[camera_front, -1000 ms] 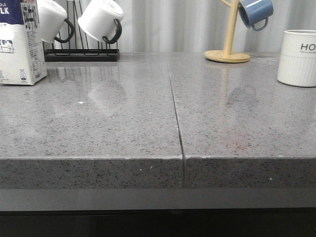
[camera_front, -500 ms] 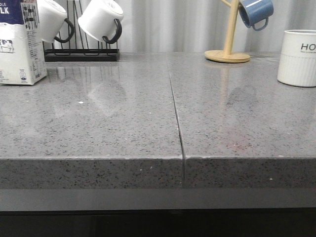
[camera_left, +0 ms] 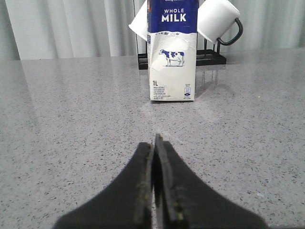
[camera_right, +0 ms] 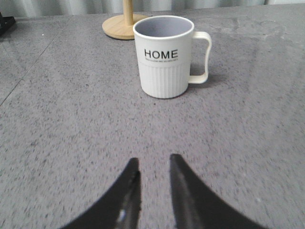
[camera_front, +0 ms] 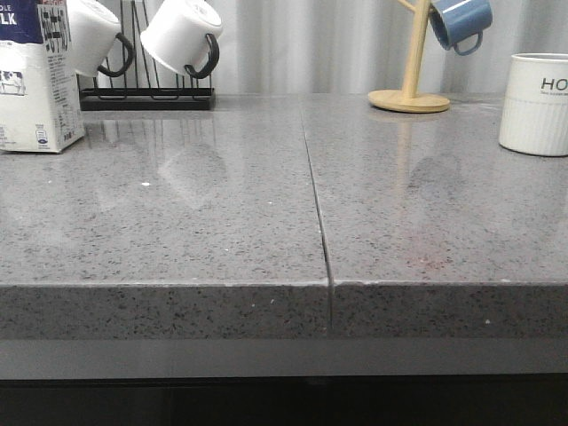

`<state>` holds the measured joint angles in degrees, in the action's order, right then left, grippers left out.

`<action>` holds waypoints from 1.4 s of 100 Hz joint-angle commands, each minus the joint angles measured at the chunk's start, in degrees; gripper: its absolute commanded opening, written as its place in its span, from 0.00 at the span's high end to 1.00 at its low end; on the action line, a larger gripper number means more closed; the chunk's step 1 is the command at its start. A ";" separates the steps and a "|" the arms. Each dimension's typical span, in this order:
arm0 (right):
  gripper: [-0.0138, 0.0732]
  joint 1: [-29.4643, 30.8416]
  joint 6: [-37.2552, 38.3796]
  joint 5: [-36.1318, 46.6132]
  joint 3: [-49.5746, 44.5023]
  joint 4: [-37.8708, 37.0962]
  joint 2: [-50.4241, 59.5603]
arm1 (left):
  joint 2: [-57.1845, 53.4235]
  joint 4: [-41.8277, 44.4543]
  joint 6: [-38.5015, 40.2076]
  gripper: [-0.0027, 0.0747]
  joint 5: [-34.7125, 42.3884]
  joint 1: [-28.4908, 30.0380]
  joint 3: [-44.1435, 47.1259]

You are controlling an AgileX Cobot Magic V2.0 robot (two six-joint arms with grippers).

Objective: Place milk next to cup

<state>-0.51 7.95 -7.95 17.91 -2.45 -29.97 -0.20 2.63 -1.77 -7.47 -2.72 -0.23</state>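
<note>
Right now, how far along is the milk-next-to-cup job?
Nothing looks done. The milk stands at the table's far left, the cup at the far right, well apart. Nothing is in hand: the left gripper faces the milk from short of it, fingers together; the right gripper faces the cup, slightly parted, empty. Grasp, carry and placement all remain.

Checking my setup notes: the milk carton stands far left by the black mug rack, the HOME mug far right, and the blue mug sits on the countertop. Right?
Not quite: the blue mug hangs on the wooden mug tree, as the front view shows. The rest holds.
</note>
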 commanded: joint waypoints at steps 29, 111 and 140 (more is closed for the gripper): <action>0.50 5.43 -0.13 35.35 2.22 -0.65 -24.85 | -1.84 -0.07 0.31 0.99 4.47 0.27 2.50; 0.50 10.80 -0.14 61.05 19.40 0.01 -63.80 | -1.84 -0.07 0.31 0.99 4.47 0.27 2.50; 0.52 11.52 -0.75 60.38 28.28 0.14 -71.30 | -1.84 -0.07 0.31 0.99 4.47 0.27 2.50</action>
<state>10.58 7.84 48.21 42.63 -2.48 -101.90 -0.20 2.63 -1.77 -7.47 -2.72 -0.23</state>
